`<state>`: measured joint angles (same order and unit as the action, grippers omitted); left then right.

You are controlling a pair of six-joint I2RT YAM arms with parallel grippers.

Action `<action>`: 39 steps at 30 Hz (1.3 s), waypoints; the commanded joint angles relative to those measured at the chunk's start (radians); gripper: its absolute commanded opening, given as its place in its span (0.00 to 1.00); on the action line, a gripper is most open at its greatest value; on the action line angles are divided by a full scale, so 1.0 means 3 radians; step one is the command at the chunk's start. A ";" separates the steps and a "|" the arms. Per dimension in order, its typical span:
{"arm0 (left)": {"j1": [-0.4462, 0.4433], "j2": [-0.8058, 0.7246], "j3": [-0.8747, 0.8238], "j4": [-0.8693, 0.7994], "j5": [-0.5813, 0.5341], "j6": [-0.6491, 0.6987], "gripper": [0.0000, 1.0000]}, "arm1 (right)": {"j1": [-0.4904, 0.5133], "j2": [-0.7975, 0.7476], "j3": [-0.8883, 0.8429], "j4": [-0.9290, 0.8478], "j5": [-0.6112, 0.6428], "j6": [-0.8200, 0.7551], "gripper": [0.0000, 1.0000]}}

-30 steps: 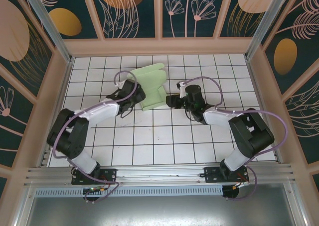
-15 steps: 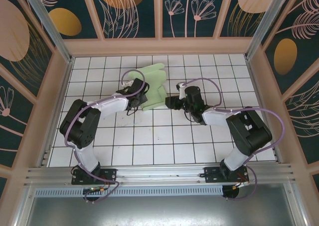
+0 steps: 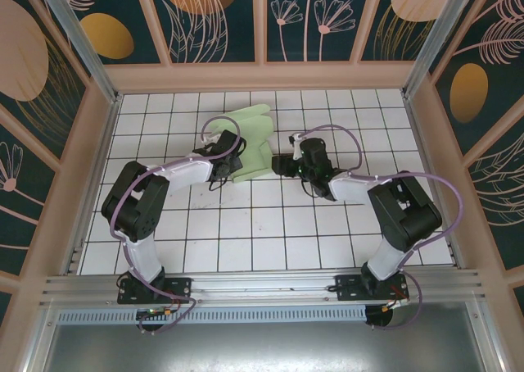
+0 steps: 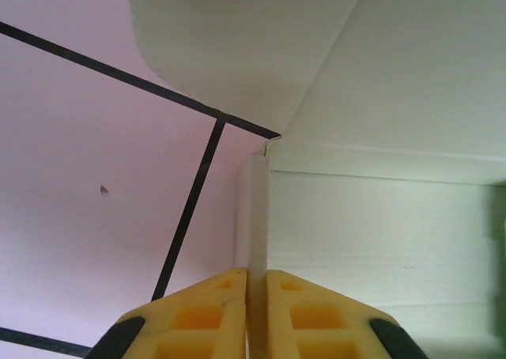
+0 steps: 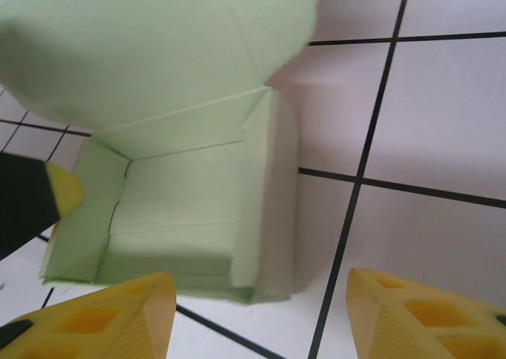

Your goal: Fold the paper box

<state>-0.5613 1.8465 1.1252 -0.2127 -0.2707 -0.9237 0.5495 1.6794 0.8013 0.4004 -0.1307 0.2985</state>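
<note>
We see the left gripper (image 4: 255, 284) pinched onto a side wall of the paper box (image 4: 379, 232) (a thin upright flap); the right gripper (image 5: 261, 315) stands open just beside it, on the far half of the tiled table (image 3: 246, 233).

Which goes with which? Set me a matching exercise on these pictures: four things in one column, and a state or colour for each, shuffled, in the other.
Column one
1. left gripper
2. right gripper
3. paper box
4. tile lines

Column two
A. black
B. open, fingers wide apart
C. pale green, partly folded
D. shut on a thin wall of the box

Pairs: 1-D, 2-B, 3-C, 4-A
</note>
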 commanded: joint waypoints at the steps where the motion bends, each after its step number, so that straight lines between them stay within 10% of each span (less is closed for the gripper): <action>1: 0.0010 -0.0028 -0.0072 0.0062 -0.0009 0.0084 0.08 | 0.0013 0.0135 0.0279 -0.0281 0.0242 0.0093 0.59; 22: -0.0035 -0.0044 -0.0125 0.0121 -0.0049 0.0347 0.06 | 0.0081 0.0915 0.1361 -0.1151 0.0318 0.0023 0.20; 39: -0.0046 0.0011 -0.0059 0.0050 -0.0052 0.0379 0.07 | -0.0102 0.0613 0.0983 -0.0600 -0.0109 0.0221 0.30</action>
<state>-0.5632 1.8393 1.0950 -0.1596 -0.2863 -0.8299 0.5446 1.9156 1.1297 0.1326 -0.1032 0.3248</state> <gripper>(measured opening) 0.073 0.299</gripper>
